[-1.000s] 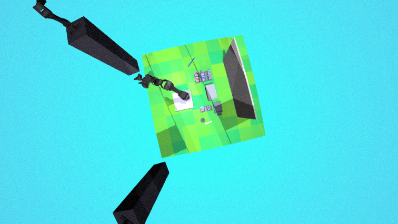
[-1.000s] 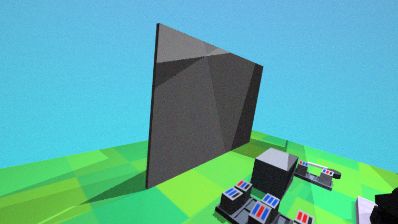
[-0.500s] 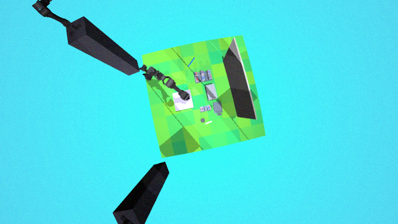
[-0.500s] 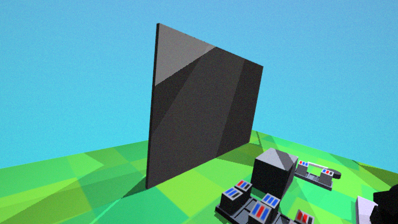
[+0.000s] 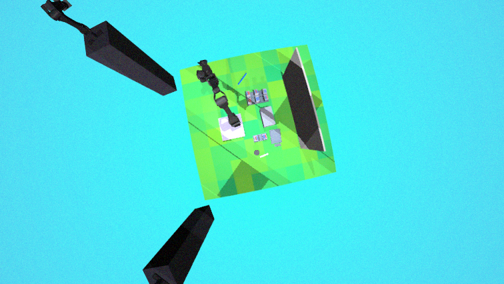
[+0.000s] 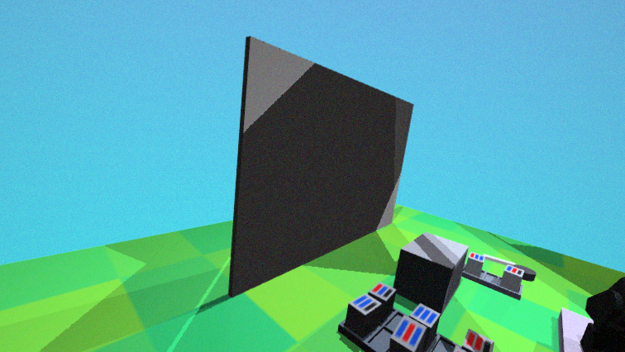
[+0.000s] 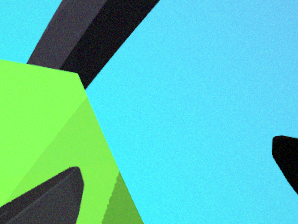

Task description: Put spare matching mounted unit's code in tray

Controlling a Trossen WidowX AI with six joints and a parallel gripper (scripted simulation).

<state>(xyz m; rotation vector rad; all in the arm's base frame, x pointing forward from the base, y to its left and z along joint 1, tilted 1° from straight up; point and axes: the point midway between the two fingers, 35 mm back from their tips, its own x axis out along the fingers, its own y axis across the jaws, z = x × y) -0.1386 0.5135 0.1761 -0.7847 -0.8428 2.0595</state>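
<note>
In the top view, the gripper (image 5: 200, 69) (image 7: 177, 161) hangs near the table's upper left corner, its jaws spread wide and released, with nothing between them. The arm (image 5: 221, 101) (image 6: 608, 323) reaches there from a white plate (image 5: 225, 135) (image 6: 568, 327) on the left half of the table (image 5: 219, 165) (image 6: 174, 253) (image 7: 40, 115). The spares, blocks with striped tops, stand in two holders: six in the larger dark rack (image 5: 261, 97) (image 6: 395, 319), towards the upper edge, and two at the ends of the smaller rack (image 5: 260, 137) (image 6: 492, 278), nearer the lower edge. A grey box (image 5: 268, 114) (image 6: 424, 275) stands between the racks. Beside the smaller rack is a grey piece (image 5: 275, 135); whether it is the mounted unit or the tray, I cannot tell. No code on a unit's back is readable. A tall dark panel (image 5: 303, 105) (image 6: 319, 174) stands upright along the right edge, and a blue stick (image 5: 242, 79) lies near the upper edge.
</note>
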